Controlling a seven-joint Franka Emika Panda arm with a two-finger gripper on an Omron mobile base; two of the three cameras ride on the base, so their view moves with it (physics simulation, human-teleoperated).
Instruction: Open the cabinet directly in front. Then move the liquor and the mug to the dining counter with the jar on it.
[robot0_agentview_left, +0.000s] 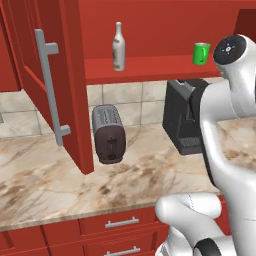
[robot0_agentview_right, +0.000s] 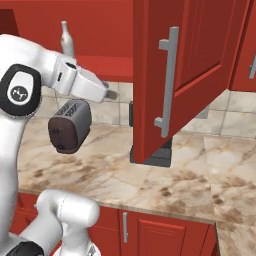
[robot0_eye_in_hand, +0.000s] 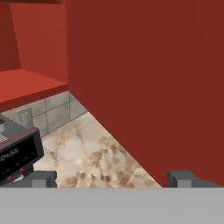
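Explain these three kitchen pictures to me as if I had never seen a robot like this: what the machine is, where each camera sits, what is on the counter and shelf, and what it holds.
This is a rendered kitchen with a white robot arm on a base. Two cameras ride on the base and look forward past the arm, one from its left, one from its right. The third sits on the hand and looks along the gripper, whose two fingertips stand wide apart and hold nothing. The red cabinet has its doors swung open. On its shelf stand the pale liquor bottle and the green mug, apart from each other. On the marbled counter below stand a toaster and a dark boxy appliance.
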